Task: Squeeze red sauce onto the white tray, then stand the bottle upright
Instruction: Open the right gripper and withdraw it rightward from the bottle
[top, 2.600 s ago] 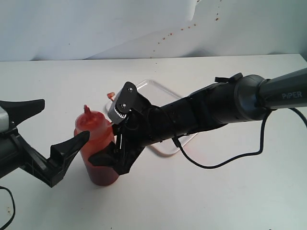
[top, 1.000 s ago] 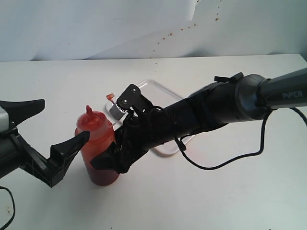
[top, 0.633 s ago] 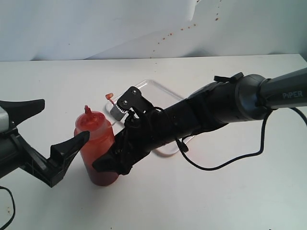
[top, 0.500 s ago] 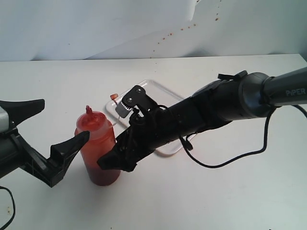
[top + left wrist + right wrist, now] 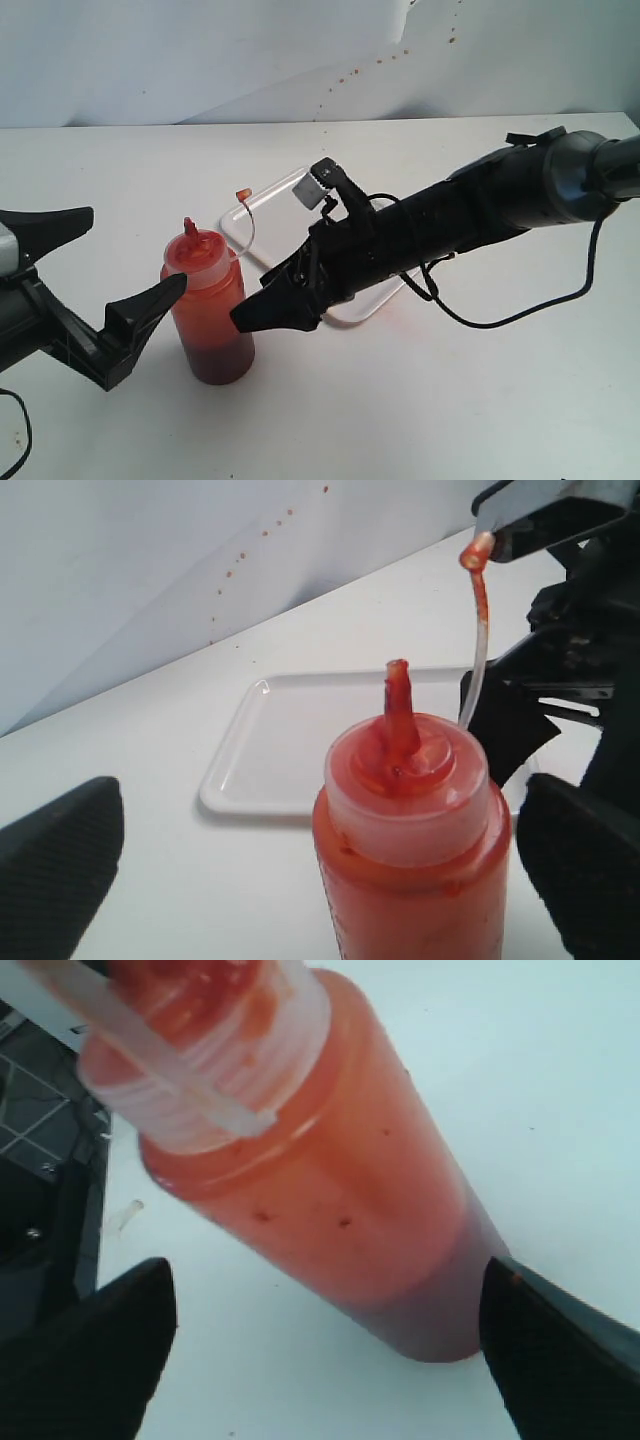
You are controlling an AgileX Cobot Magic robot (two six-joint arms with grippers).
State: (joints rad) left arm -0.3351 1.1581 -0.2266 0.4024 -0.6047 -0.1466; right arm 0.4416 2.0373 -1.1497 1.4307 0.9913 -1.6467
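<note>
The bottle [image 5: 208, 312] stands upright on the table by itself, red sauce [image 5: 340, 1190] showing through its wall, with its tip cap [image 5: 243, 193] dangling on its tether. My right gripper [image 5: 262, 310] is open just to the bottle's right, not touching it; in its wrist view the bottle [image 5: 330, 1160] lies beyond the open right gripper [image 5: 325, 1360]. My left gripper [image 5: 137, 247] is wide open on the bottle's left; the bottle [image 5: 410, 850] stands just ahead of its fingers [image 5: 55, 865]. The white tray [image 5: 268, 197] lies behind, mostly hidden by the right arm; the tray [image 5: 290, 750] looks clean where it shows.
A white backdrop [image 5: 200, 60] with small red specks [image 5: 370, 65] rises behind the table. A black cable [image 5: 520, 312] loops from the right arm over the table surface at the right.
My right gripper, which was around the bottle, has pulled back to the right and off it. The bottle stays standing, shifted slightly right. The left gripper has not moved.
</note>
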